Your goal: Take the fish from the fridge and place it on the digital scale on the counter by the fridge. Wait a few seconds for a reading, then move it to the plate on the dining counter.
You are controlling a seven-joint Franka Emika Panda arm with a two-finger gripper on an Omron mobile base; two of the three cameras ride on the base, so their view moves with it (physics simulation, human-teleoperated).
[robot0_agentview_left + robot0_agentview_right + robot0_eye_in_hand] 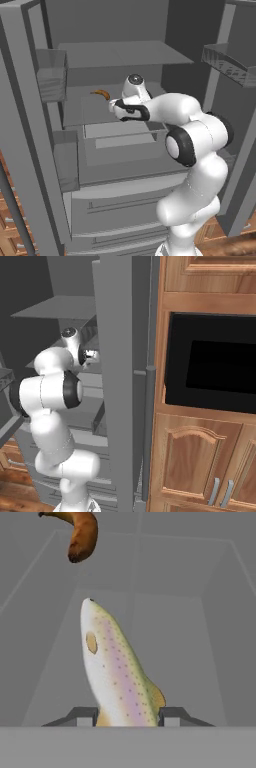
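The fish [116, 671], pale with pink speckles and a yellowish fin, lies lengthwise in the hand view with its head pointing away. My gripper [129, 716] is shut on the middle of its body, one dark fingertip [82, 715] on each side. In the left base view my arm reaches into the open fridge [120, 55], the hand over the middle shelf [95, 112]. The right base view shows the hand [86, 356] behind the fridge's door edge [117, 381]. The digital scale and the plate are out of view.
A curved orange-brown item [101, 93] [80, 534] lies on the shelf just beyond the fish. Door bins [50, 75] [230, 60] flank the opening, with drawers [115, 210] below. A dark built-in oven [215, 366] sits in wooden cabinets [200, 456] to the right.
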